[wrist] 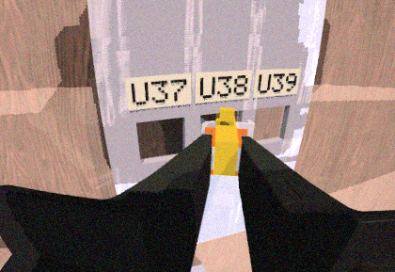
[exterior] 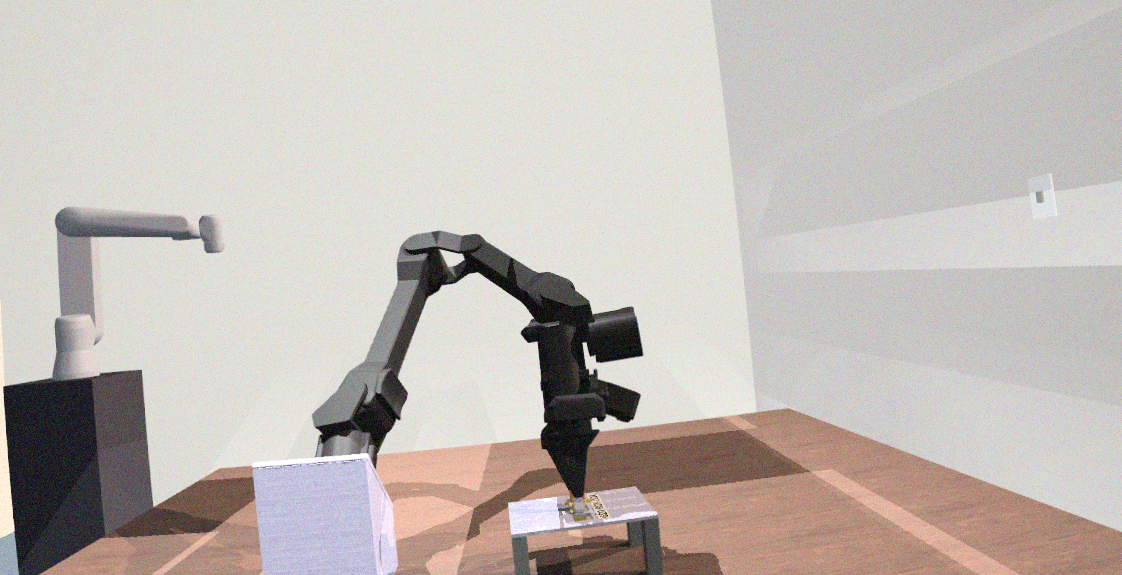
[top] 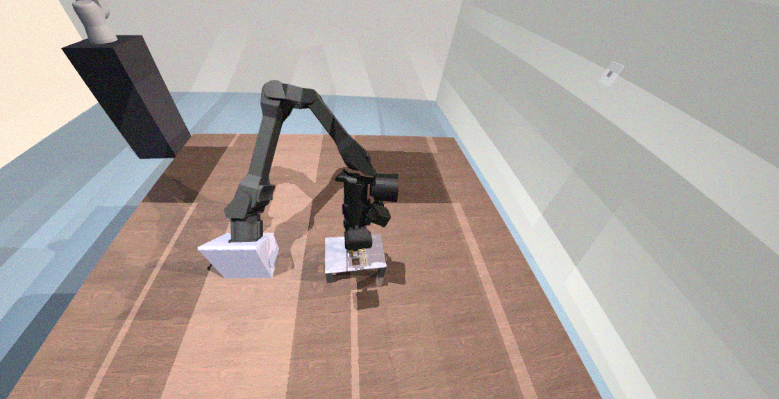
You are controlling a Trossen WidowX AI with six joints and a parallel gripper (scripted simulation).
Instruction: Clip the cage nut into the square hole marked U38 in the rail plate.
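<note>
Cage nut [top: 359,250] [exterior: 572,501] [wrist: 226,153] is pinched between the tips of the gripper [top: 357,250] [exterior: 578,494] [wrist: 225,145], so it's clamped, not loose. Going left to right in the wrist view: orange bit by the left fingertip, yellow middle, orange bit by the right one. Can't tell for sure which parts are the wings. I'd guess it's light, with a stiff body and springy wings, probably a bit slippery if the grip lands off-centre. Best hold imo is square across both wings, evenly; a lopsided squeeze could make it twist or pop out.

No real containers, just the holes in the rail plate [top: 335,254] [exterior: 533,516] [wrist: 155,31] under the gripper. Left of the tips, the U37 hole [wrist: 160,139] has no nut in it. Just beyond the tips is the U38 hole [wrist: 207,118], partly hidden by the nut, so I can't say if any wing is in yet. Right of the tips, the U39 hole [wrist: 269,125] has no nut either. I'd check both wings are hooked before letting go.
</note>
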